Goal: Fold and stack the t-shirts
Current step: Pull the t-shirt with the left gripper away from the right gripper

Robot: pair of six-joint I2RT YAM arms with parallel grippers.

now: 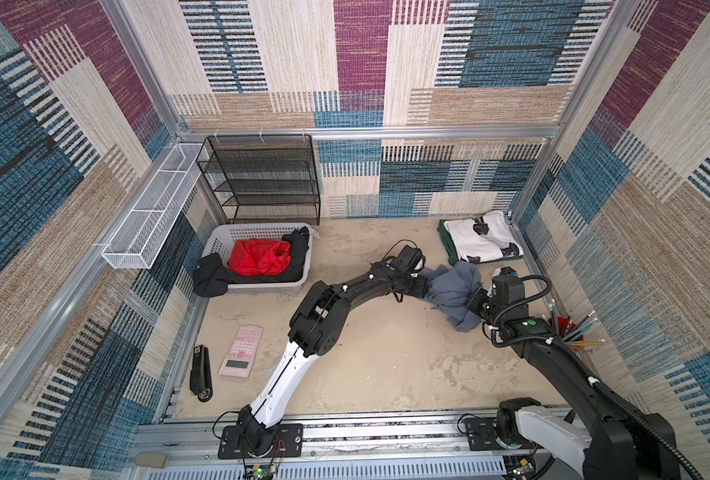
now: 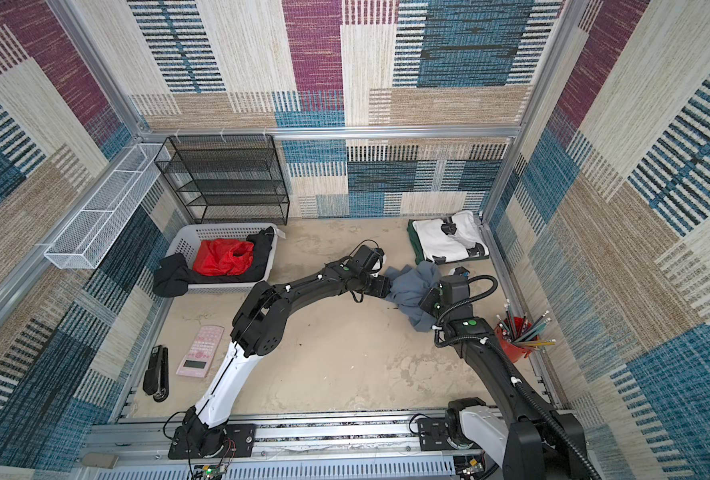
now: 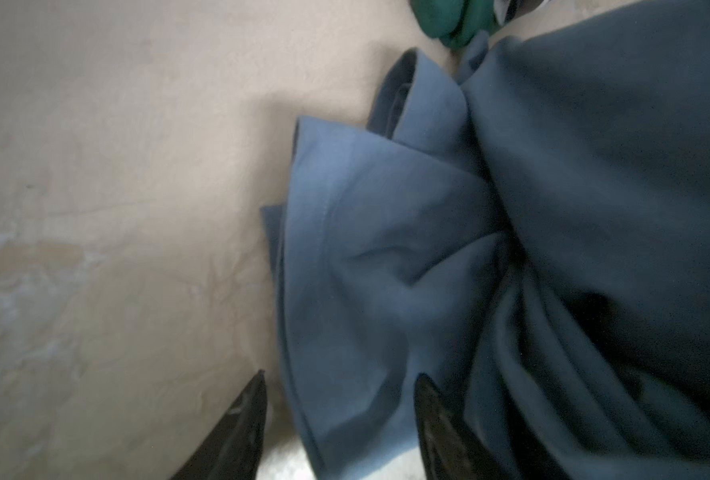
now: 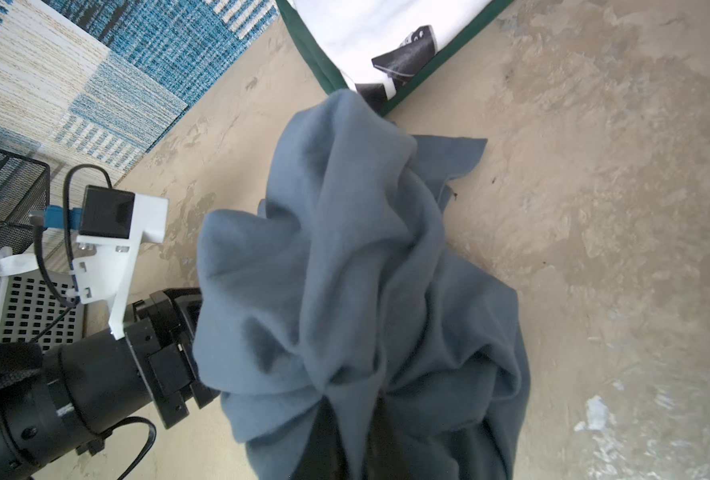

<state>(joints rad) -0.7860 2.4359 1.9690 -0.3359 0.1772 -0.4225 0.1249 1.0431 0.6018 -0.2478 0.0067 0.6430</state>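
Right wrist view shows the right gripper (image 4: 353, 436) pinched together on a bunch of the crumpled slate-grey t-shirt (image 4: 345, 270), at the table's (image 1: 366, 353) right side. It touches the folded white t-shirt (image 1: 482, 239) stacked on the dark green t-shirt (image 1: 447, 249), far right. The left gripper (image 3: 341, 374) has its jaws apart around a fold at the grey shirt's left edge.

Slate-grey t-shirt (image 1: 453, 291): unfolded, crumpled into a bunched heap, its far tip reaching the stack's near corner. White t-shirt with black patches (image 1: 484, 239): folded flat, lying on the folded dark green t-shirt (image 1: 446, 245), far right in both top views.
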